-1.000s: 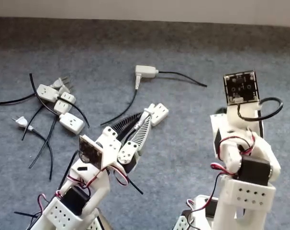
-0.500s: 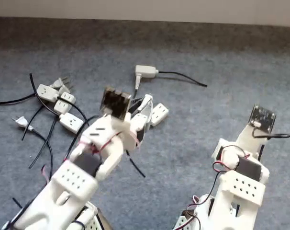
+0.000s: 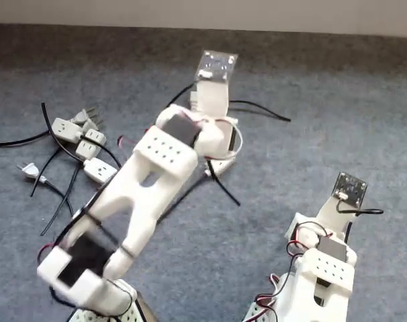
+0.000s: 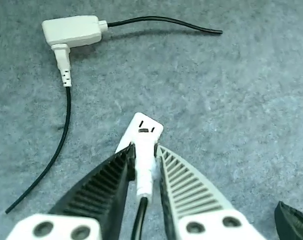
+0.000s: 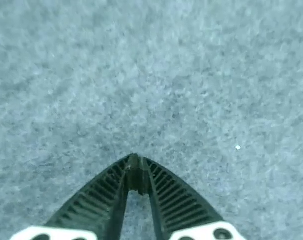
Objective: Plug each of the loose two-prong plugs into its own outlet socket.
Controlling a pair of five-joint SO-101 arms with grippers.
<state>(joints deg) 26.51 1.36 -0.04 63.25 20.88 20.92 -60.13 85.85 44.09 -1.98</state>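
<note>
My left gripper [image 4: 144, 150] is shut on a white two-prong plug; its black cord trails back between the fingers. Just beyond it on the grey carpet lies a white block [image 4: 71, 31] with a narrower white piece [image 4: 63, 62] joined at a right angle, each trailing a black cord. In the high view the left arm [image 3: 163, 154] stretches far over the middle and hides the held plug. My right gripper [image 5: 136, 165] is shut on nothing, close above bare carpet.
A cluster of white sockets [image 3: 99, 171] and two-prong plugs [image 3: 82, 121] with tangled black cords lies at the left; another small plug [image 3: 30, 170] lies beside it. The right arm [image 3: 324, 255] is folded low at the near right.
The left arm has stretched toward the far middle, carrying the plug to the white block. The right arm has folded down and its wrist dropped lower.
</note>
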